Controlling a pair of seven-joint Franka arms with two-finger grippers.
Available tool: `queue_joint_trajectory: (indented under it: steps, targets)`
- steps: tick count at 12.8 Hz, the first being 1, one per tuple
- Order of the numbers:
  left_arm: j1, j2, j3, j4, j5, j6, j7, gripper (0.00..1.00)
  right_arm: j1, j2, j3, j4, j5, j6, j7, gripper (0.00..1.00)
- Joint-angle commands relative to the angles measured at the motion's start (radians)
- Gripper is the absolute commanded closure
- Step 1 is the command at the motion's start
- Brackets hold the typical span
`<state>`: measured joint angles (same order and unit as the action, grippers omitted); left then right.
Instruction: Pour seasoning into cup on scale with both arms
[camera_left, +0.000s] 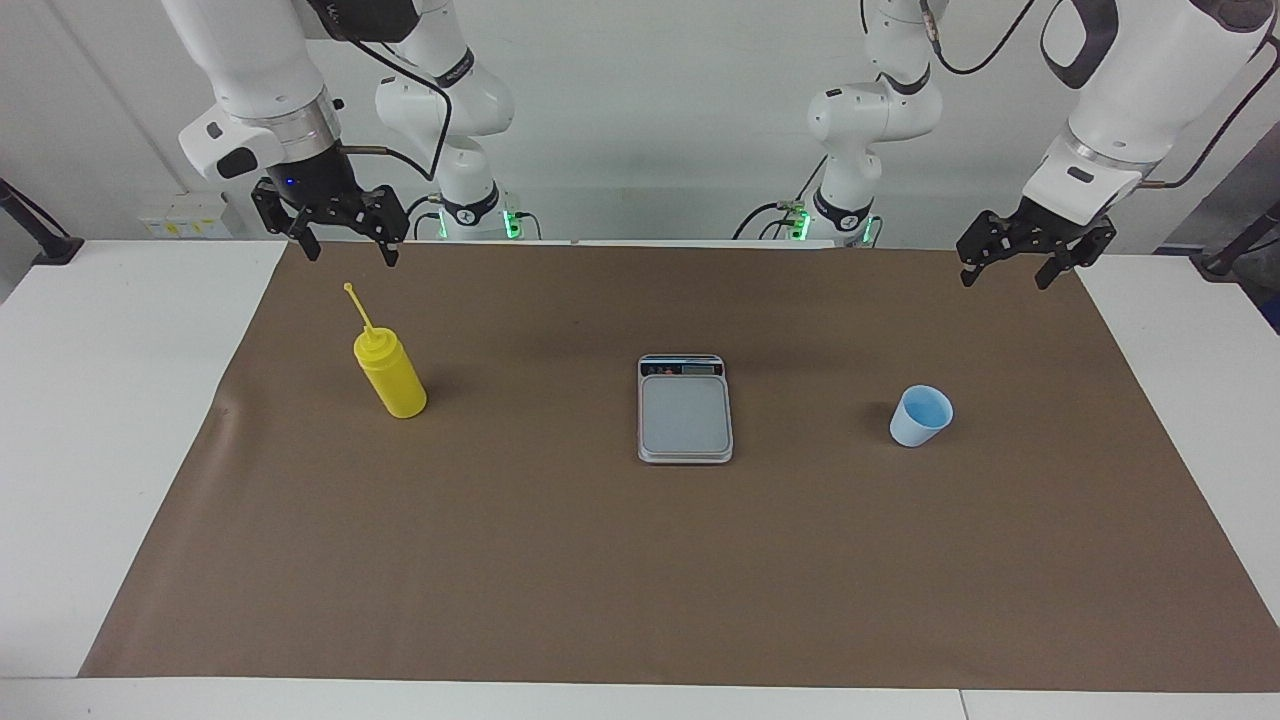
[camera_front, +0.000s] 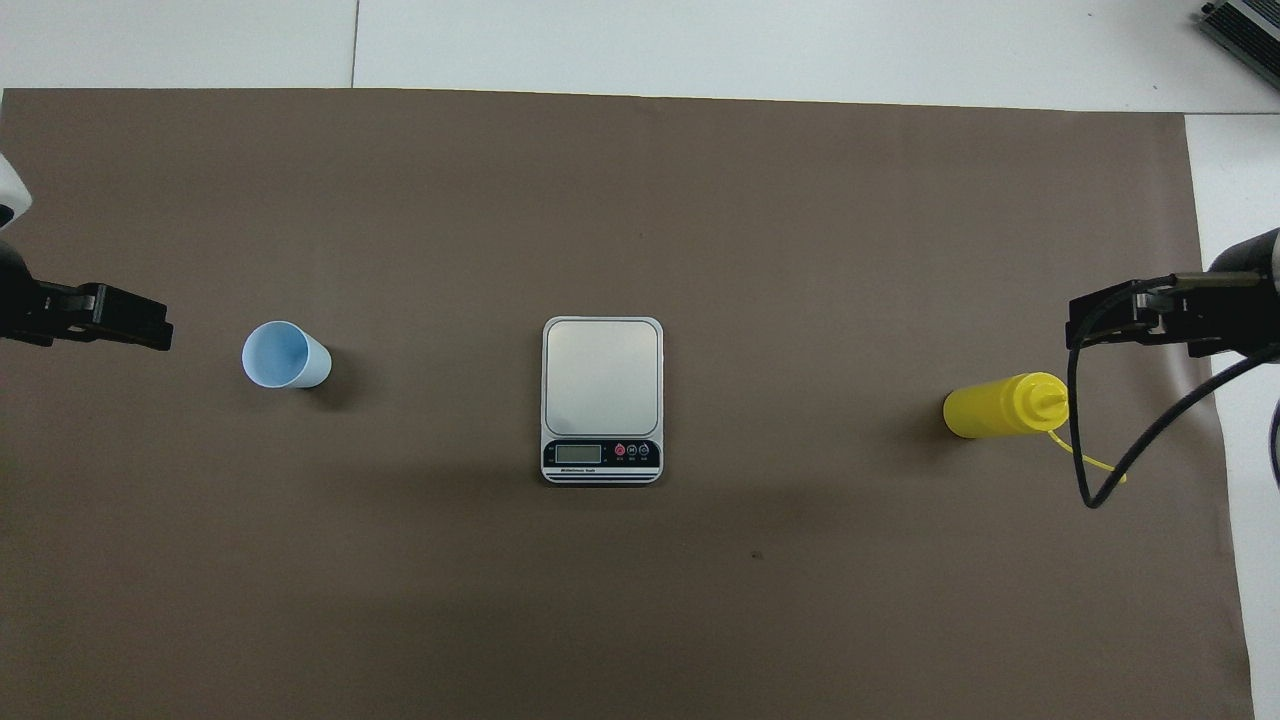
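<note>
From the facing view I am seeing the scale (camera_left: 685, 410) sitting mid-mat, the seasoning (camera_left: 392, 378) standing toward the right arm's end, the cup (camera_left: 920, 415) toward the left arm's. The right gripper (camera_left: 345, 235) and left gripper (camera_left: 1010, 258) are hanging spread wide, holding nothing. Overhead, the scale (camera_front: 602, 400) is lying between the cup (camera_front: 285, 355) and the seasoning (camera_front: 1003, 405).

Evenly and brightly lit from above, with no hard-edged shadows anywhere. Only soft, short, dim smudges on the matte brown paper mat (camera_left: 640, 560) beside the bright yellow plastic squeeze bottle (camera_left: 393, 378), the small pale blue tapered cup (camera_left: 920, 416) and the flat silver-grey digital scale (camera_left: 685, 408). Mild sheen on the scale's grey plate, brighter in the overhead view (camera_front: 601, 375). No glare off the mat. Sharp focus around the scale in both views, display buttons legible. No motion blur. Straight mat edges, little bending toward the corners. Slightly washed-out white table (camera_left: 120, 420) around the mat.
</note>
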<state>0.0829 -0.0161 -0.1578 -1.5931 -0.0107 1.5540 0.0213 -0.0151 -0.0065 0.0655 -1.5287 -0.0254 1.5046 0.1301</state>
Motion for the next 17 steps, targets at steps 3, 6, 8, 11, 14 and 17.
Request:
queue_joint_trajectory:
  steps: [3, 6, 8, 11, 14, 17]
  targets:
    - [-0.003, -0.022, 0.006, -0.028, 0.015, 0.001, 0.026, 0.00, -0.014, -0.012, 0.005, -0.015, 0.016, -0.001, -0.021, 0.00]
    - [-0.006, -0.028, 0.004, -0.041, 0.015, 0.003, 0.023, 0.00, -0.014, -0.012, 0.005, -0.015, 0.016, -0.001, -0.021, 0.00]
    - [-0.009, -0.030, 0.004, -0.038, 0.012, 0.003, -0.009, 0.00, -0.014, -0.012, 0.005, -0.015, 0.016, -0.001, -0.020, 0.00]
    - [-0.015, -0.041, 0.004, -0.031, 0.012, -0.003, -0.046, 0.00, -0.014, -0.012, 0.005, -0.015, 0.015, -0.001, -0.021, 0.00]
    - [-0.017, -0.042, 0.003, -0.038, 0.012, -0.011, -0.043, 0.00, -0.014, -0.012, 0.005, -0.015, 0.016, -0.001, -0.021, 0.00]
    - [-0.003, -0.042, 0.003, -0.044, 0.012, 0.011, -0.029, 0.00, -0.014, -0.012, 0.005, -0.015, 0.016, -0.001, -0.021, 0.00]
